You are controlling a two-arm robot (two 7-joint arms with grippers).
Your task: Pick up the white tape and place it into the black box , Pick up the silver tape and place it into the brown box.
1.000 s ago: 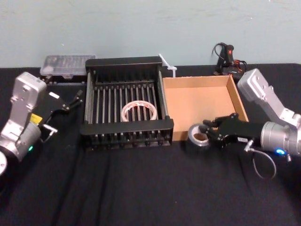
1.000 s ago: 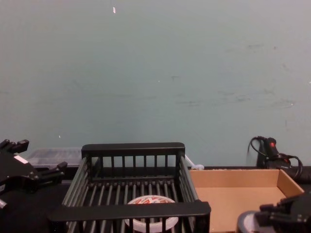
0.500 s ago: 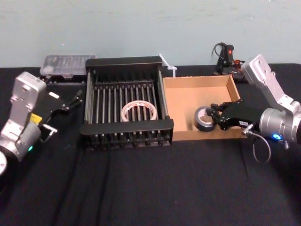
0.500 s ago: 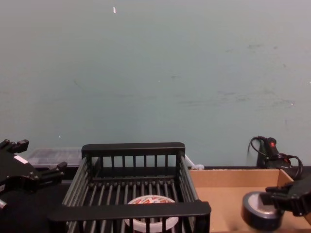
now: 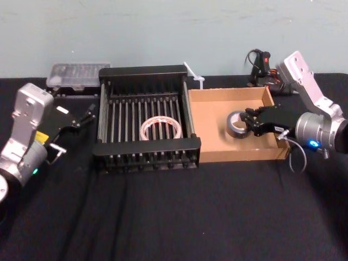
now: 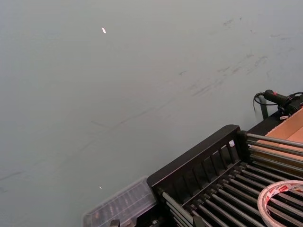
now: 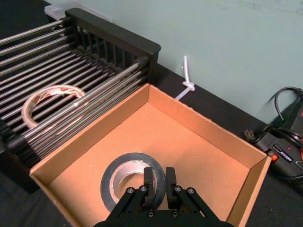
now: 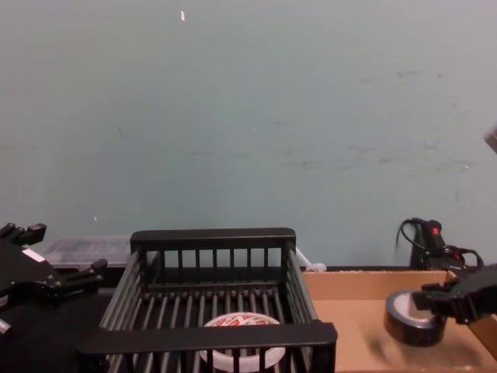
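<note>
Meanwhile right gripper (image 7: 160, 182) grips silver tape (image 7: 134, 182) over brown box (image 5: 217, 97), beside black box (image 5: 145, 148).

Black-clothed table (image 5: 174, 217) with the black box (image 5: 147, 148) and brown box (image 5: 239, 156) side by side, clear plastic case (image 5: 73, 73) behind.

You have the black crate (image 6: 222, 179) before a plain pale wall (image 6: 142, 85); the white tape ring (image 6: 284, 201) lies flat on its slatted floor; beyond the crate's far side sits an edge of the cardboard box (image 6: 291, 128); a clear plastic case (image 6: 120, 208) rests beside the crate's end rail; a black corded tool (image 6: 280, 100) sits behind the box.
</note>
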